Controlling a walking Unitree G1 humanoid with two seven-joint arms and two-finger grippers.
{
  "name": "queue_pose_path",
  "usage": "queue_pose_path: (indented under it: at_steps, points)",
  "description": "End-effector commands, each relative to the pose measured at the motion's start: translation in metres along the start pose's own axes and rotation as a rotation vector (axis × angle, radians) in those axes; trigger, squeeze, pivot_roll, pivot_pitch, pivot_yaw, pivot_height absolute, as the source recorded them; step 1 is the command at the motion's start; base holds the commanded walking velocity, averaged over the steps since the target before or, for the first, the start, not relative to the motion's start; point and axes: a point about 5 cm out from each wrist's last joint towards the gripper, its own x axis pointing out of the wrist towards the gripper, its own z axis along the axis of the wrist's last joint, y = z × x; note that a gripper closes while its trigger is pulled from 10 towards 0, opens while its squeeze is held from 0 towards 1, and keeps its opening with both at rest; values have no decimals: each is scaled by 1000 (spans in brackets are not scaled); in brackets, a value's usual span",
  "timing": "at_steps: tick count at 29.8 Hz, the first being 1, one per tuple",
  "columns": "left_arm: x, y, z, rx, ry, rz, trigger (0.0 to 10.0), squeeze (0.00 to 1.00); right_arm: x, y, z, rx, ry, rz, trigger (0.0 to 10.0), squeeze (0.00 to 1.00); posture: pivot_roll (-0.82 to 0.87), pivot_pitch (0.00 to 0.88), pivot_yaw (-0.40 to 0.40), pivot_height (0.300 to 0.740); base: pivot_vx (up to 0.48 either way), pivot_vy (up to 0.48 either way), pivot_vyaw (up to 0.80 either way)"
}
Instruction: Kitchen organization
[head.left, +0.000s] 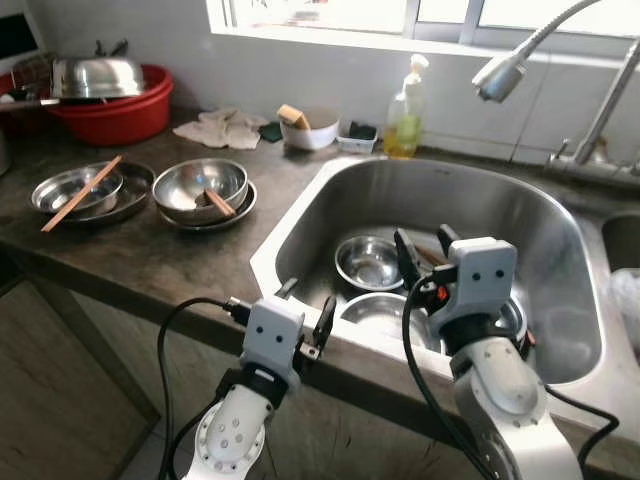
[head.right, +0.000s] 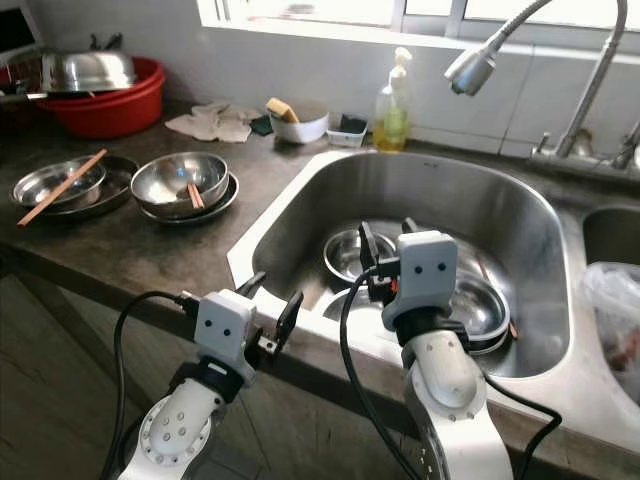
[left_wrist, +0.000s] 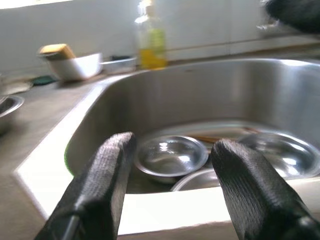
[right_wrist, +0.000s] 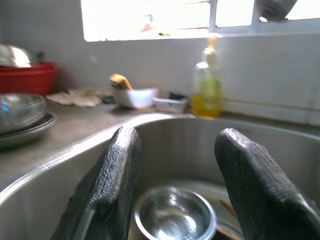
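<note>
Bowls lie in the sink (head.left: 300, 215): in the left eye view a small steel bowl (head.left: 368, 262) sits mouth-up on the basin floor, with a second bowl (head.left: 375, 315) nearer the front rim. The right hand (head.left: 425, 250) hangs over the basin with fingers apart, empty; the left hand (head.left: 305, 320), also spread and empty, is held at the front edge. More bowls (head.left: 200, 190) with chopsticks (head.left: 82, 192) stand on the table (head.left: 150, 255) to the left.

In the right eye view a soap bottle (head.right: 392, 105) stands behind the sink.

In the left wrist view the small bowl is framed between the fingers (left_wrist: 107, 175).

In the right wrist view the same bowl lies below the spread fingers.

The bowl is judged light, stiff and slippery when wet; being round, it has no long axis, and its rim is best pinched.
</note>
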Motion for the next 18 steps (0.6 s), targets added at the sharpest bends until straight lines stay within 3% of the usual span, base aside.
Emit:
queue_pose_path:
  at_steps: [1,4,11,18]
  points:
    - [-2,2,2,3,-3,6,10000,0,1,5,1,21,-1,17,10000,0,85,79,17,740,-240,420,0]
    - [-2,2,2,0,-4,7,10000,0,2,6,2,20,-1,23,10000,0,85,80,16,740,-241,366,0]
    - [-1,3,1,2,2,9,10000,0,4,7,2,12,-5,35,10000,0,84,80,17,740,0,0,0]
    - [-1,3,1,3,1,7,10000,0,5,9,2,14,1,60,10000,0,86,77,12,740,0,0,800]
